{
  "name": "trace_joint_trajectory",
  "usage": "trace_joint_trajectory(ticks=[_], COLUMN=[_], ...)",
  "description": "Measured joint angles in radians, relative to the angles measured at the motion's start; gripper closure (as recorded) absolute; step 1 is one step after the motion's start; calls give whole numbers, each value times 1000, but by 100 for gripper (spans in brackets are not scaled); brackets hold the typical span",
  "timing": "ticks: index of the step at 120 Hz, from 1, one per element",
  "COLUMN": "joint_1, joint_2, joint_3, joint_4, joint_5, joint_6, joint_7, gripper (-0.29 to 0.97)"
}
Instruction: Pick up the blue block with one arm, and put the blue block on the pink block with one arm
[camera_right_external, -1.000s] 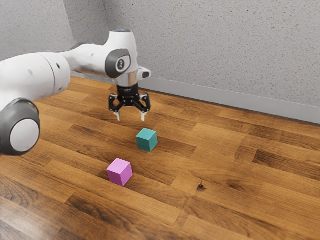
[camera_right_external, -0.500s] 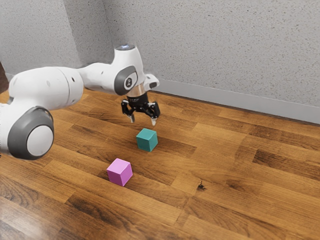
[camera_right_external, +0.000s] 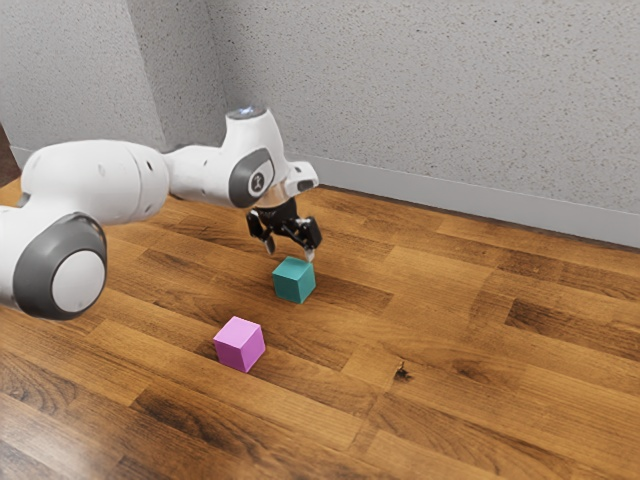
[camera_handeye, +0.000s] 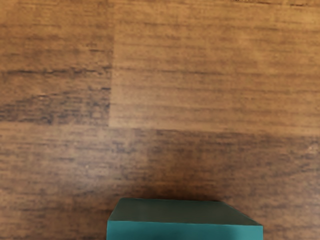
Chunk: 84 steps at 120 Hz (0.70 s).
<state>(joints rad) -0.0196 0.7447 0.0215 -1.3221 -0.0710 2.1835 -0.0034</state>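
The wooden worktop (camera_right_external: 480, 330) carries both cubes. The white arm (camera_right_external: 110, 185) reaches in from the exterior view's left. Over the last second it has swung across and lowered its hand, which now hangs directly over the blue block (camera_right_external: 294, 279) (it renders teal). I judge the approach nearly done and the grasp not yet begun. The pink block (camera_right_external: 239, 343) sits nearer the camera, apart from the blue one, with its top bare. The fingers (camera_right_external: 308, 247) are spread wide, apparently enough to straddle the block. They hold nothing, and their tips sit just above its top. In the wrist view, the block (camera_handeye: 185, 222) lies right under the hand.
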Motion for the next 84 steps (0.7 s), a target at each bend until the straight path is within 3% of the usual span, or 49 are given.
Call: trace_joint_trajectory(ticks=[84], joint_1=[0], joint_2=[28], joint_3=[-3], joint_4=[-54], joint_5=[-35], joint_6=[57], joint_7=[57], gripper=[0])
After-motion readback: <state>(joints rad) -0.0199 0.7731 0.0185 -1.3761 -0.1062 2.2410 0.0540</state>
